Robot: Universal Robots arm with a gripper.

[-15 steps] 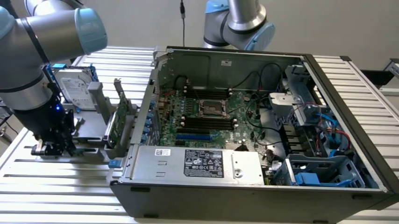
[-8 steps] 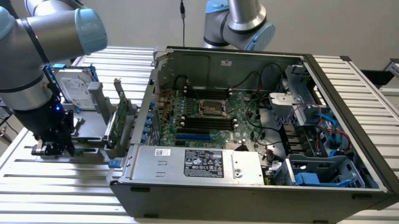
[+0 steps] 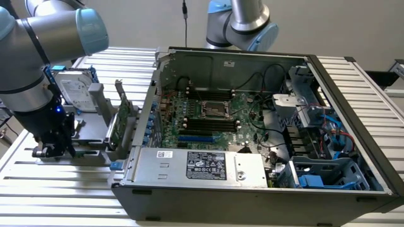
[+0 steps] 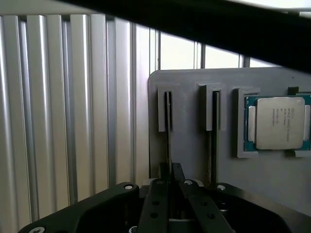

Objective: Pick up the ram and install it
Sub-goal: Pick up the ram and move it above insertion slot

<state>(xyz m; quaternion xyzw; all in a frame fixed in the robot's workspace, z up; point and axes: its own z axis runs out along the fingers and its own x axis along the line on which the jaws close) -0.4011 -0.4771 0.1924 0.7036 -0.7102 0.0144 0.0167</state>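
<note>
The gripper (image 4: 171, 169) pinches the ram (image 4: 168, 127) — a thin stick seen edge-on in the slot of the grey holder (image 4: 194, 150) farthest from the processor (image 4: 279, 122). Its long axis runs straight ahead of the fingertips, along the slot. The holder stands outside the computer case (image 3: 252, 142), at the exterior view's left — print on the processor lid and the power supply (image 3: 198, 165) label is too small to read
</note>
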